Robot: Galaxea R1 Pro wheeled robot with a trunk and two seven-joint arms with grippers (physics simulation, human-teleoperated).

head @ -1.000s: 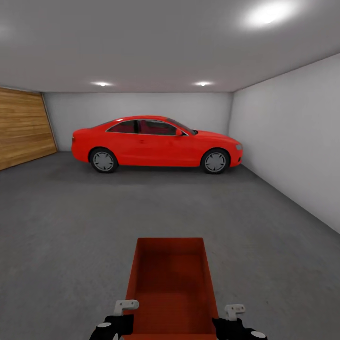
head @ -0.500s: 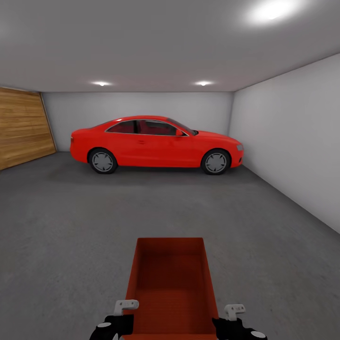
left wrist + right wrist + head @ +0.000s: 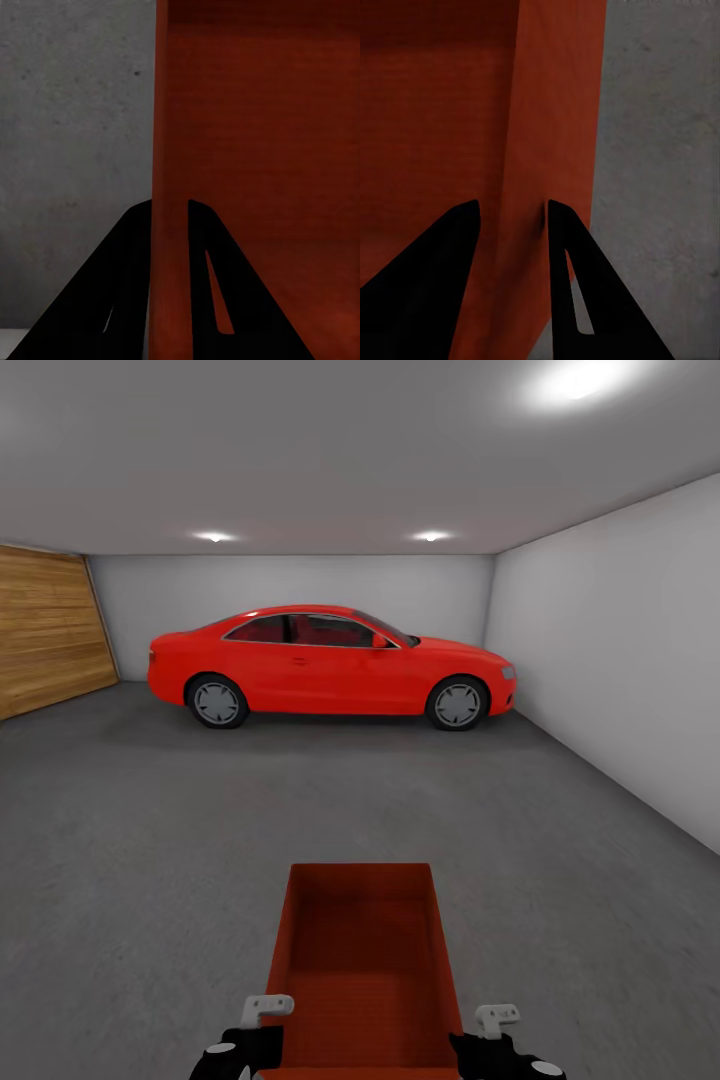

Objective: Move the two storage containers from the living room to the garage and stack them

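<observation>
One of the storage containers [image 3: 360, 960], an open-topped orange-red bin, hangs low in front of me above the garage floor [image 3: 150, 840]. My left gripper [image 3: 268, 1012] is shut on the bin's left wall. In the left wrist view the left gripper [image 3: 169, 217] has its black fingers on either side of the container [image 3: 255, 112] wall. My right gripper [image 3: 492, 1020] is shut on the right wall. In the right wrist view the right gripper [image 3: 510, 214] straddles the container [image 3: 442, 112] wall in the same way. The bin is empty inside.
A red car [image 3: 330, 660] is parked broadside along the far wall. A wooden door [image 3: 45, 625] takes up the left side and a pale grey wall [image 3: 620, 650] runs along the right. Dark concrete stretches between me and the car.
The whole view has drifted very slightly, so the camera moved a little. The container and both grippers keep the same hold and place in the picture.
</observation>
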